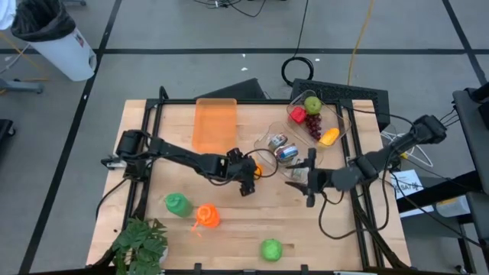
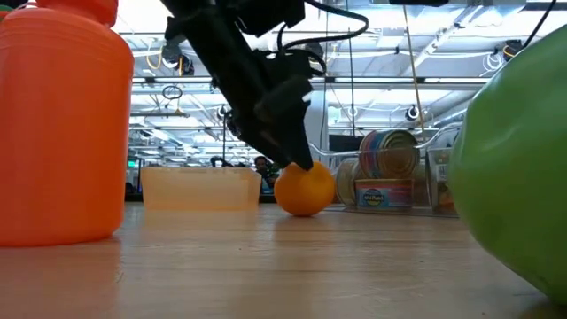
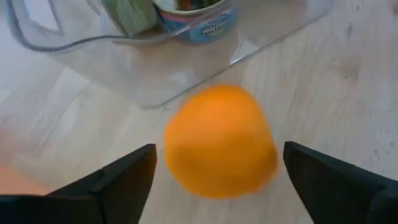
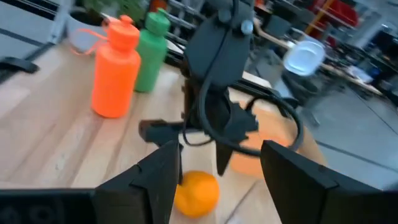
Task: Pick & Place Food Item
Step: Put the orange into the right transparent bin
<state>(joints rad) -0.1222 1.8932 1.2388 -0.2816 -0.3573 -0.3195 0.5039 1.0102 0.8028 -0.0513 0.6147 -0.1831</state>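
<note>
Far left on the table (image 1: 153, 244): a plant (image 1: 141, 243) at the near corner, then a green bottle (image 1: 177, 203) and an orange bottle (image 1: 206, 216) side by side. Behind them, an orange bin (image 1: 215, 124) lying empty.

At mid-table, the left gripper (image 1: 250, 177), fingers spread wide and holding nothing. Between those fingers in the left wrist view, the orange (image 3: 219, 142), resting on the wood just beside the clear tray (image 1: 342, 130), with a gap showing on both sides. In the low view, fingertips down at the top of the fruit; touching or not, hard to say.

To grasp well: lower until the fingers flank the widest part, keep the fruit centred between them, then close slowly. Round fruit likely to roll if one finger lands first. Lift straight up, clear of the tray wall.

Just right of that, cans (image 1: 281, 148) inside the tray, with an apple (image 1: 312, 105), grapes (image 1: 314, 127) and other fruit further back. Right gripper (image 1: 304, 183) waiting near the tray's near edge, fingers apart, aimed at the orange. Toward the near edge, a green ball (image 1: 271, 249).
</note>
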